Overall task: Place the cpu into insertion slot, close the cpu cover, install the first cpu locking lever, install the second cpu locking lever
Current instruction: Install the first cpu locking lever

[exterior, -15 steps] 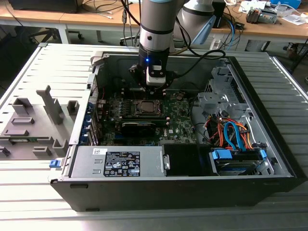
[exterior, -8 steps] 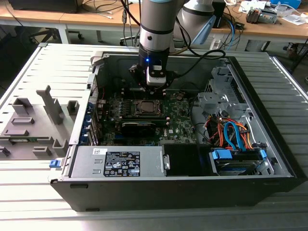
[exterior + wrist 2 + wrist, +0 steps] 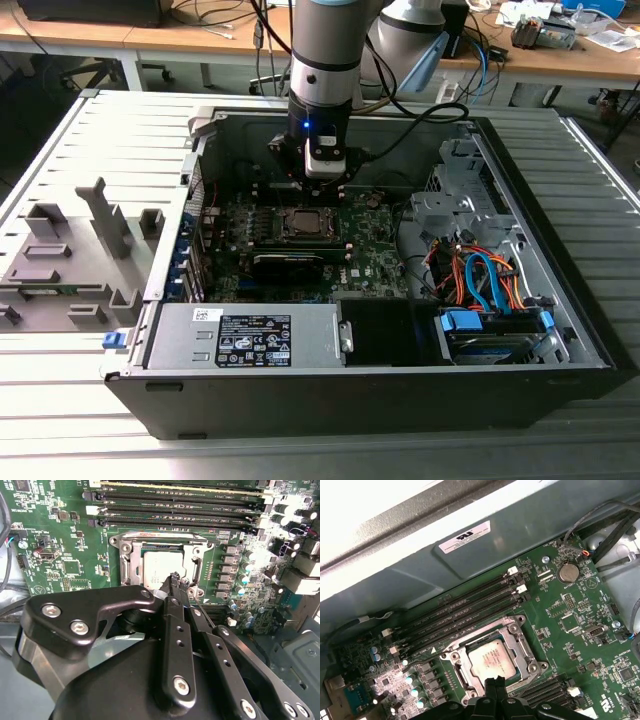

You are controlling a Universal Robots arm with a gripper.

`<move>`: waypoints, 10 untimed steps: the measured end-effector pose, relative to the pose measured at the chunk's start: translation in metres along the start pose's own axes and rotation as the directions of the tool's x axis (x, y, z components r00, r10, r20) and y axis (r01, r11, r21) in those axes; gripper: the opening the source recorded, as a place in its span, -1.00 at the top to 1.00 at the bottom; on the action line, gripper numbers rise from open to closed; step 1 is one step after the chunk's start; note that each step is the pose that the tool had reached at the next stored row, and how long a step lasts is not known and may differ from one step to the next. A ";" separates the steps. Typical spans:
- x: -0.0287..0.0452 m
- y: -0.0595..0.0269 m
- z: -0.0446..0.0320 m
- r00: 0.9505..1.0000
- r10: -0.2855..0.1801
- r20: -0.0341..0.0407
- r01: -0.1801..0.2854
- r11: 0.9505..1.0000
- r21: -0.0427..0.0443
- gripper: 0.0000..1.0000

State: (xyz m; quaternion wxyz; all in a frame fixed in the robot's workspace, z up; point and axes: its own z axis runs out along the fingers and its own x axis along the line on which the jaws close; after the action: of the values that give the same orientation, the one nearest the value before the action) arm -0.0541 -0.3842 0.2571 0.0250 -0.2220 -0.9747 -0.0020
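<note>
The cpu (image 3: 159, 566) lies flat in its socket in the middle of the motherboard (image 3: 65, 555), inside the open computer case (image 3: 400, 400) that stands on the table (image 3: 600, 190). The cpu cover (image 3: 131, 562) seems to be folded down around it, because its silvery frame sits level on all sides of the chip in both wrist views. The gripper (image 3: 176, 580) has its two fingers pressed together, and I see nothing held between them. Its tip hangs just over the cpu and its socket. Beside the tip, in the second wrist view, a thin metal rod (image 3: 204, 611) runs along the board; I take it for one of the locking levers, but I cannot tell whether the tip touches it. So I judge that the work is at the lever steps. To do this well, the closed tip should press on the lever only and never on the chip or the frame window. The push should be slow and follow the lever's arc, and the lever end should go fully under its hook, so that the cover does not spring up.
</note>
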 end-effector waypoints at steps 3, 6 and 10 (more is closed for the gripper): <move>0.0000 0.0000 0.0000 1.000 -0.004 0.000 0.004 1.000 0.000 0.79; 0.0000 0.0000 0.0000 1.000 -0.007 0.000 0.007 1.000 0.000 0.79; 0.0000 0.0000 0.0000 1.000 -0.011 0.000 0.011 1.000 0.000 0.79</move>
State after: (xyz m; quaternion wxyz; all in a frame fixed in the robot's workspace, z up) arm -0.0541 -0.3842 0.2571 0.0250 -0.2166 -0.9759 -0.0018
